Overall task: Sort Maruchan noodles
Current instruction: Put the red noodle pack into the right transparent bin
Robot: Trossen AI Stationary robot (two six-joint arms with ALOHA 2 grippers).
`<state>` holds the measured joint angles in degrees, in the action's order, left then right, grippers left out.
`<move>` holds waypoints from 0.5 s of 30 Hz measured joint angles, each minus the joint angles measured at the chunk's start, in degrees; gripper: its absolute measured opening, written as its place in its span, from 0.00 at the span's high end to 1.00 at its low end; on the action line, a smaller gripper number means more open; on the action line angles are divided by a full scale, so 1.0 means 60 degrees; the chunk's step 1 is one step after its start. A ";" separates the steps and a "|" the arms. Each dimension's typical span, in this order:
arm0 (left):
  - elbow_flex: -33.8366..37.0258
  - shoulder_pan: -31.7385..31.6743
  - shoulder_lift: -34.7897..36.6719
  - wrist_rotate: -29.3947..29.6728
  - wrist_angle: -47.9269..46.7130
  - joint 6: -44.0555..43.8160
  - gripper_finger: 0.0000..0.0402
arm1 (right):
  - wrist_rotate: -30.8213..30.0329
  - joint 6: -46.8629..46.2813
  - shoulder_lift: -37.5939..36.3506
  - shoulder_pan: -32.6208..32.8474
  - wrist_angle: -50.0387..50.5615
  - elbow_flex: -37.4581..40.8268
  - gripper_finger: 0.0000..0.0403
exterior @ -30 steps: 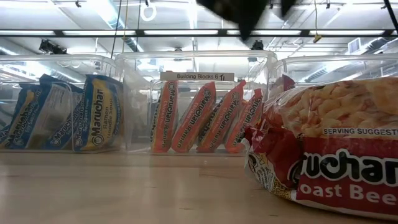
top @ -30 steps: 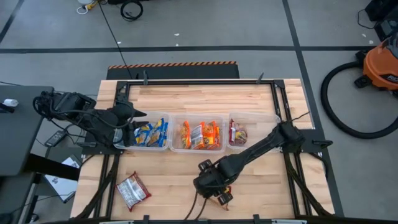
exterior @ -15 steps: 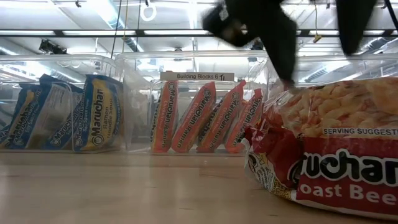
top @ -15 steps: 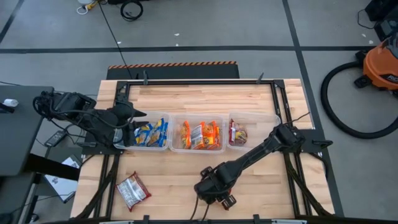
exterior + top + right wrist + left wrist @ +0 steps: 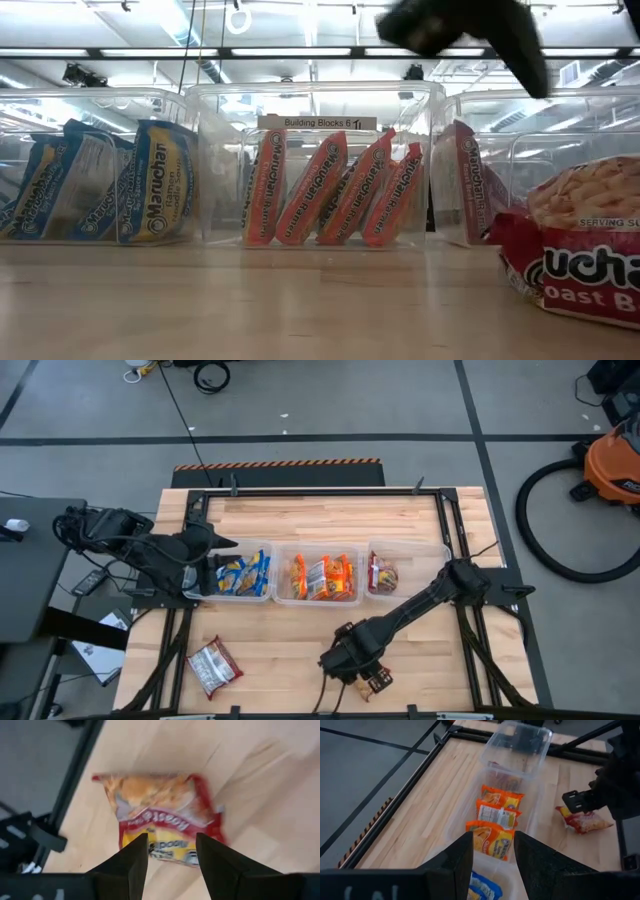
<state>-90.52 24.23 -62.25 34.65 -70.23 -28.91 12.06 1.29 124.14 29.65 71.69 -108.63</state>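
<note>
The left gripper (image 5: 222,544) hangs over the left bin's (image 5: 262,546) left end, fingers (image 5: 457,857) parted with nothing between them. That bin holds blue packets (image 5: 243,573). Near the left front edge a red packet (image 5: 212,665) lies flat on the table (image 5: 330,520). The middle bin (image 5: 285,548) holds orange packets (image 5: 322,577) on edge; the right bin (image 5: 430,546) holds one red packet (image 5: 382,574). Near the front edge, the right gripper (image 5: 374,679) hovers over another red packet (image 5: 162,815), fingers (image 5: 136,860) apart and empty.
</note>
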 joint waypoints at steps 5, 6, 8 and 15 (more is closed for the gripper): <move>0.0000 0.0000 0.0002 0.0001 0.0057 -0.0002 0.63 | -0.0657 -0.0032 -0.0183 -0.0458 -0.0260 -0.0226 0.57; 0.0000 0.0000 0.0002 0.0001 0.0054 -0.0006 0.63 | -0.0741 -0.0028 -0.0143 -0.0591 -0.0411 -0.0122 0.57; 0.0000 0.0000 0.0002 0.0001 0.0072 0.0001 0.63 | -0.0795 -0.0017 -0.0080 -0.0795 -0.0750 0.0090 0.57; 0.0000 0.0000 0.0002 0.0001 0.0118 -0.0004 0.63 | -0.0277 0.0607 -0.0080 -0.0863 -0.1704 0.1340 0.57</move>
<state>-90.52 24.23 -62.24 34.65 -69.52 -28.94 10.40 4.93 123.66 24.47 61.47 -100.58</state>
